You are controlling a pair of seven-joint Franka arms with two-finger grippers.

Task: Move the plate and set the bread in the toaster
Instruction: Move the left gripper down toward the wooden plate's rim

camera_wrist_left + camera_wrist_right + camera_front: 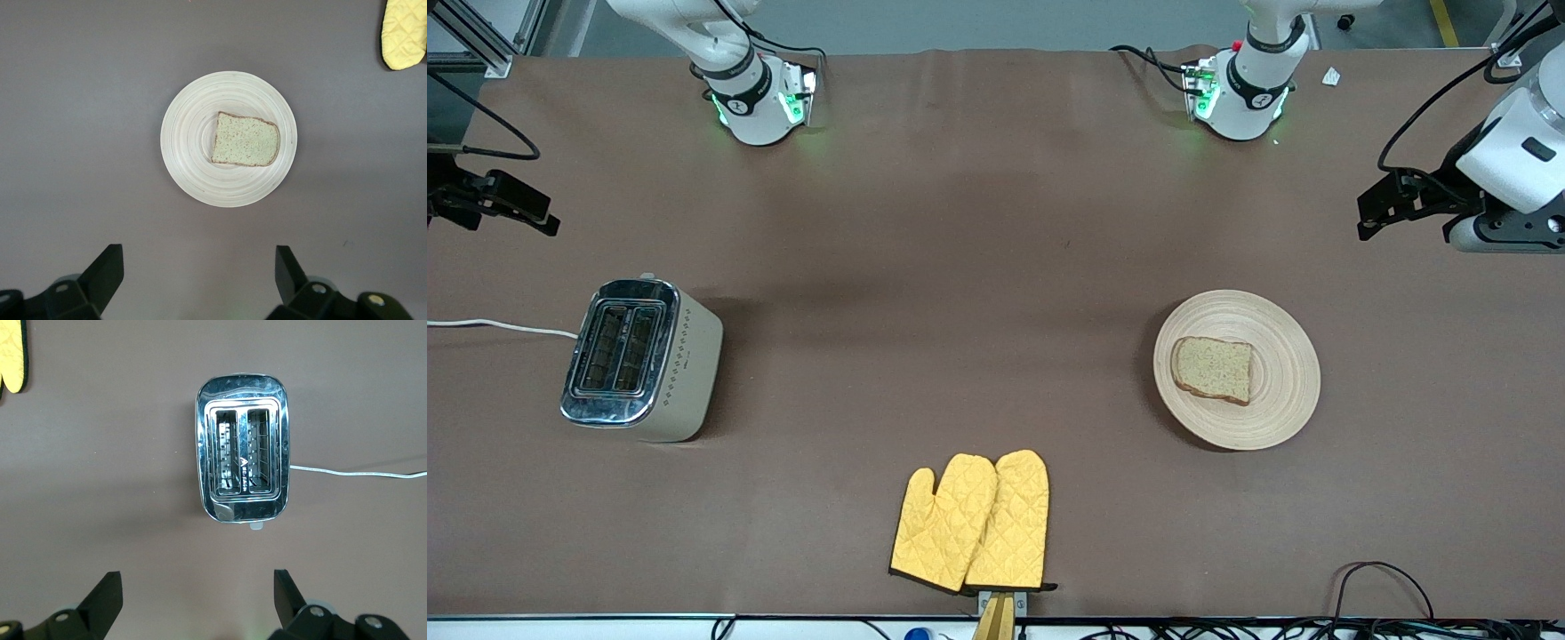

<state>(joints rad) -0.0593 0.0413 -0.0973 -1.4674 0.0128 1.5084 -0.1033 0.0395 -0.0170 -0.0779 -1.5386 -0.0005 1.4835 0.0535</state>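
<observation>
- Two claws, both empty and spread as wide as they go: the left claw (pixel 200 280) hangs in the air over bare counter (pixel 996 222) at the left arm's end, and its wrist view looks straight down on the plate between its parted fingers.
- Likewise the right claw (pixel 197 603) hangs over the counter at the right arm's end, holding nothing, with the toaster straight below in its own wrist view. Neither claw touches anything.
- Outward from the left claw, the plate (pixel 1285 391) rests flat on the counter, at about 3 o'clock from the counter's middle in the front view.
- On the plate lies the bread (pixel 1212 369), flat, a little off the plate's centre toward the toaster's end.
- Outward from the right claw, the toaster (pixel 640 360) stands upright at about 9 o'clock from the counter's middle, well apart from the plate. Both slots look empty, and its white cord (pixel 498 326) trails off toward the counter's edge.
- At 6 o'clock, near the front camera, lie two yellow oven mitts (pixel 974 524), side by side and untouched.
- By my reading, nothing of the task is done: the plate has not been shifted toward the toaster, and the bread is not yet lifted or dropped in a slot. Every step is left.
</observation>
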